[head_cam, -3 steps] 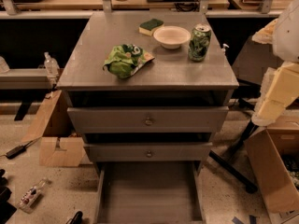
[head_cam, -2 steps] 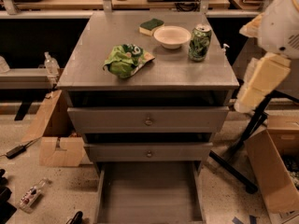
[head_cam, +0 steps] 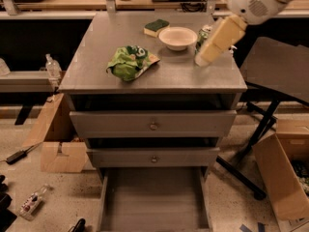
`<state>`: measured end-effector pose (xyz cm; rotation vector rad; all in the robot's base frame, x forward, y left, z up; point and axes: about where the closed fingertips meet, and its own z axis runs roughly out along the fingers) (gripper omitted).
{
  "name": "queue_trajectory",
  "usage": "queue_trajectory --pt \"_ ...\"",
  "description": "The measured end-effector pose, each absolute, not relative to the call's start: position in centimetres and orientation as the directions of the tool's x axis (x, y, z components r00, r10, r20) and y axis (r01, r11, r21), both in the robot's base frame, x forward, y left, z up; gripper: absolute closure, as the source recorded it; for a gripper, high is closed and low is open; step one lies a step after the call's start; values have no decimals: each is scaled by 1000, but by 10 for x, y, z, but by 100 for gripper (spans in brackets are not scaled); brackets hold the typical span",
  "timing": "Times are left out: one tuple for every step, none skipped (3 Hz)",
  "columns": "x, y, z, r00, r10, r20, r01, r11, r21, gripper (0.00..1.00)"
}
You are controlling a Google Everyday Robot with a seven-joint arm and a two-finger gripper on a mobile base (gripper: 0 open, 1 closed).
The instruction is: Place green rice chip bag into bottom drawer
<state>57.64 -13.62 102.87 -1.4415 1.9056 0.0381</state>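
Gripper (head_cam: 204, 57) is hovering over the bench (head_cam: 183, 79) near its 3 o'clock edge. Cannot tell whether it is open or closed. Can (head_cam: 203, 33) is standing just behind it at 12 o'clock, partly hidden. Bowl (head_cam: 177, 36) is sitting at 11 o'clock, with the sponge (head_cam: 156, 26) beyond. Bag (head_cam: 129, 62) is lying on the bench at 9 o'clock, well apart from the gripper. Bottom drawer (head_cam: 154, 197) is standing open at 6 o'clock, below the closed upper drawers (head_cam: 153, 124).

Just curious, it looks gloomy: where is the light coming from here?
Camera view: light seems to come from above; the cabinet top is bright, the gap beneath it black, the bottom drawer dim. Same view: the gripper, over the top's right side, is brightly lit.
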Motion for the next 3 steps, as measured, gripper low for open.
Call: queue_trajectory --pt "586 -91 1041 -102 -807 -581 -844 380 -380 0" --pt "587 -84 1041 -155 -780 -606 -838 429 -338 0" --pt "587 -84 1041 -155 -780 -606 -838 429 -338 0"
